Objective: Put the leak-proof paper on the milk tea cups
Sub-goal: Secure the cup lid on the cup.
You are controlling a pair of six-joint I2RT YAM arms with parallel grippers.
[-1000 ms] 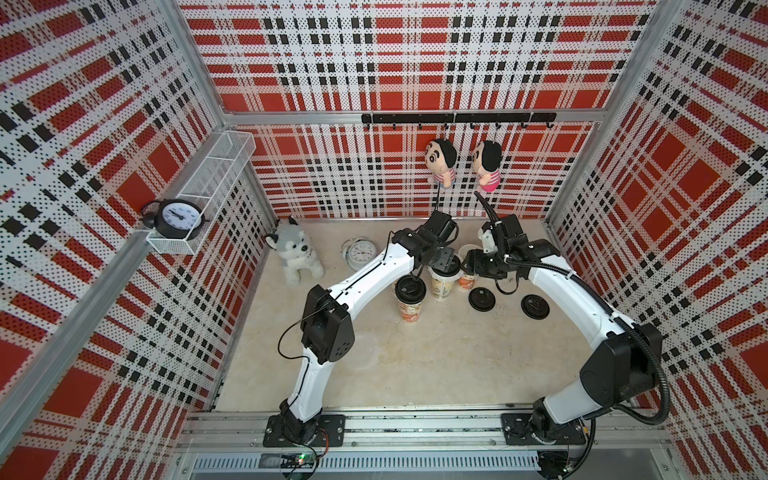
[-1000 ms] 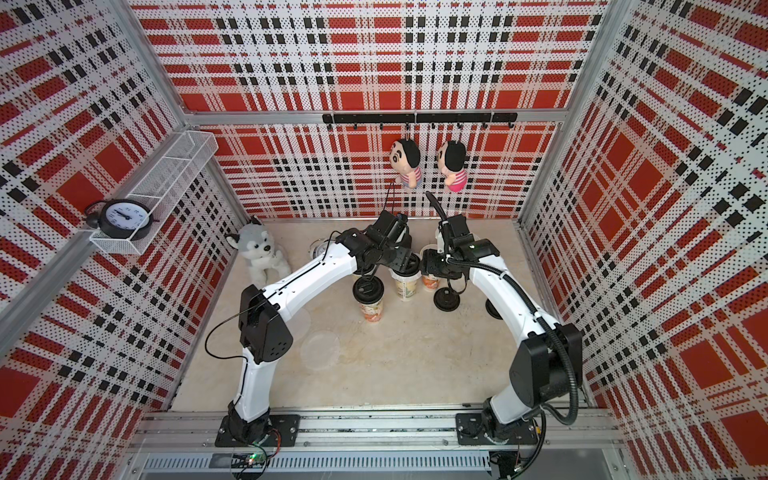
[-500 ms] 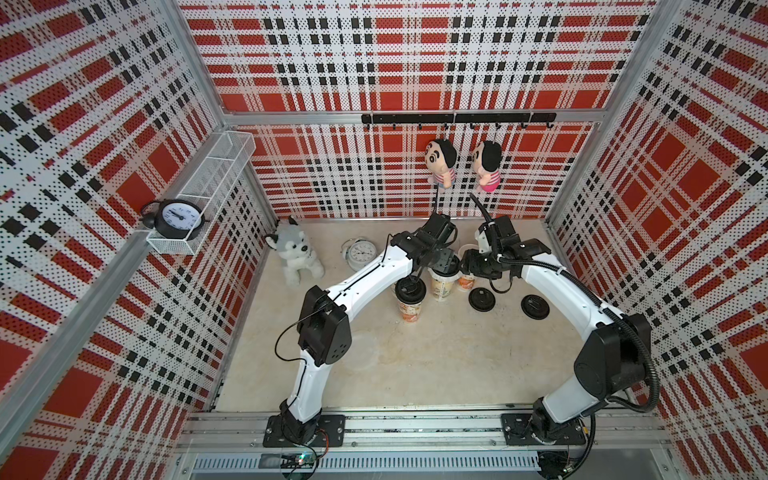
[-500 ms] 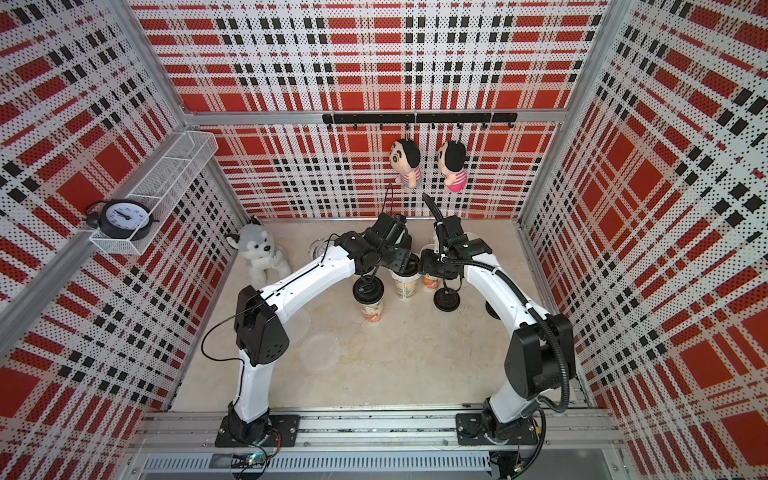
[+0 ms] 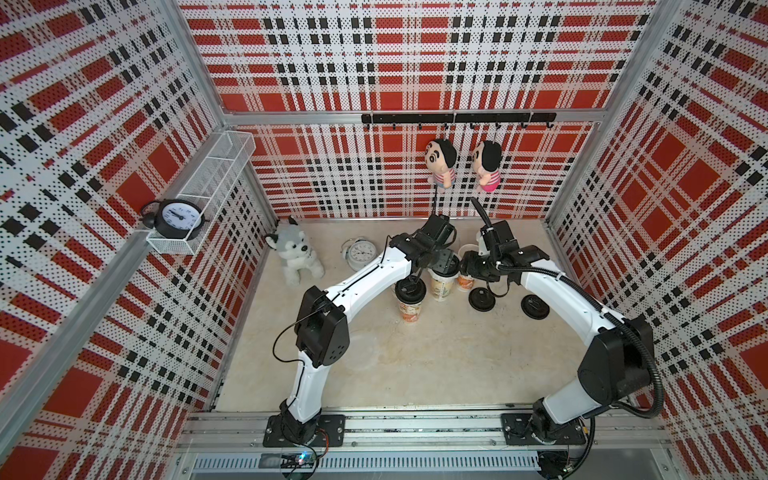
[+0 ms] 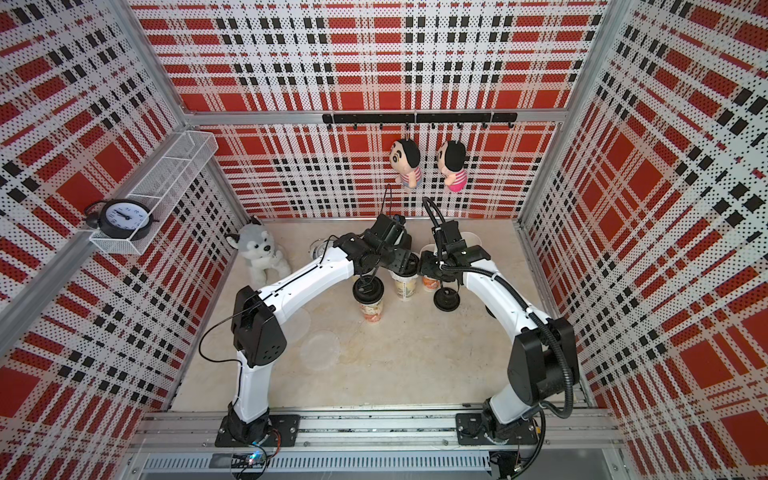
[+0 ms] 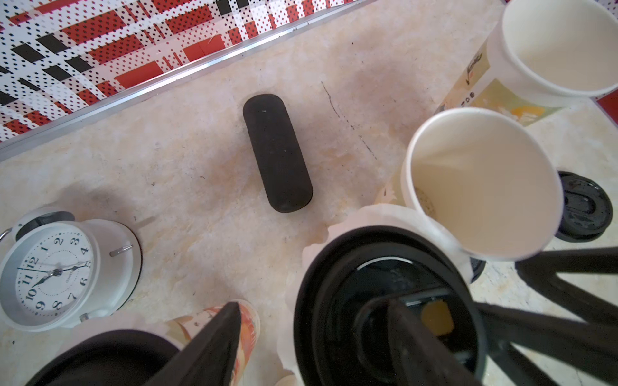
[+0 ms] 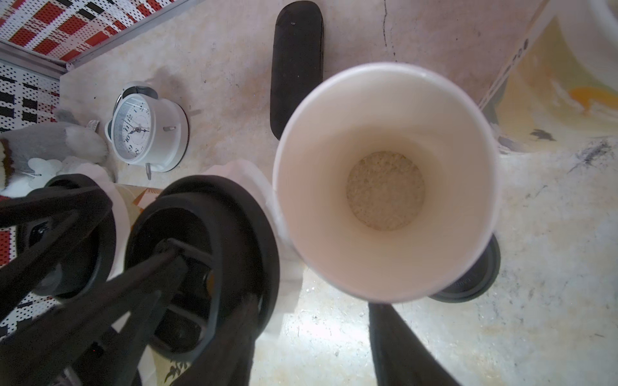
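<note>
In both top views I see the two arms meeting over the milk tea cups [image 5: 409, 309] [image 6: 371, 309] at the back of the worktop [image 5: 457, 365]. The left claw [image 5: 442, 264] hangs above a lidded cup. The right claw [image 5: 468, 269] hangs just beside it, over the neighbouring cup. In a top view, a loose sheet of leak-proof paper [image 6: 320, 349] lies flat on the worktop near the left arm's elbow, well apart from the cups.

From the left wrist, the left claw [image 7: 314, 304] is spread. One finger [image 7: 217, 341] sits outside a black lid [image 7: 334, 267] and the other above it, pinching nothing. A scalloped paper frill [image 7: 384, 214] pokes out beneath that lid.

From the right wrist, the right claw [image 8: 314, 307] stands parted with bare worktop between its jaws. I see nothing gripped. An open cup [image 8: 384, 183] sits just ahead, with pale grains at its bottom.
</note>
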